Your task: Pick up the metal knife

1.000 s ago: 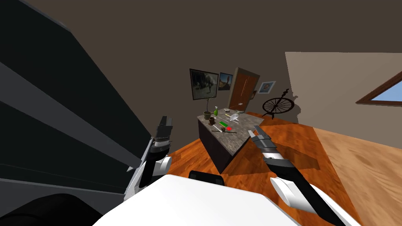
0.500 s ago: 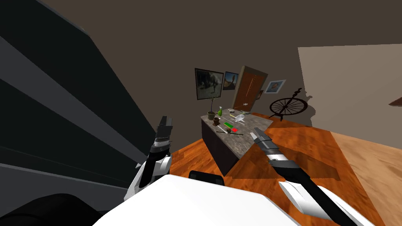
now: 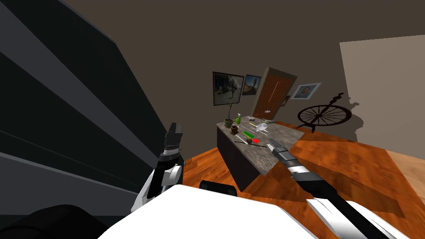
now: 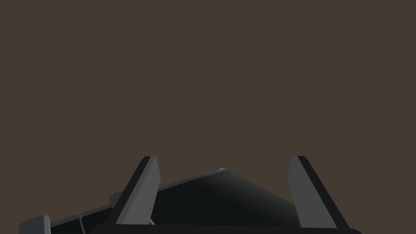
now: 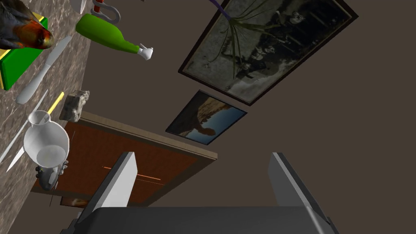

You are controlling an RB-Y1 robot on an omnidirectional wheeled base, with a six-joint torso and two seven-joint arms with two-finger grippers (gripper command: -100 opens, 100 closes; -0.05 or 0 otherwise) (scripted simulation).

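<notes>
Knife [image 5: 44, 72], grey, is being shown lying flat on the stone-topped counter [image 5: 75, 77], touched by neither gripper. The right gripper [image 5: 202, 158] is being held empty, fingers spread wide, by the counter's near edge in the head view. Beyond it, the knife is being flanked by a green box [image 5: 14, 67] and a green bottle [image 5: 107, 37], with a white flask [image 5: 45, 142] near. The left gripper [image 4: 222, 159] is being held raised, fingers likewise wide apart.

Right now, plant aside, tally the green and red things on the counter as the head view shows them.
Green: 2, the bottle and the flat block
Red: 1, the small block
Total: 3
</notes>
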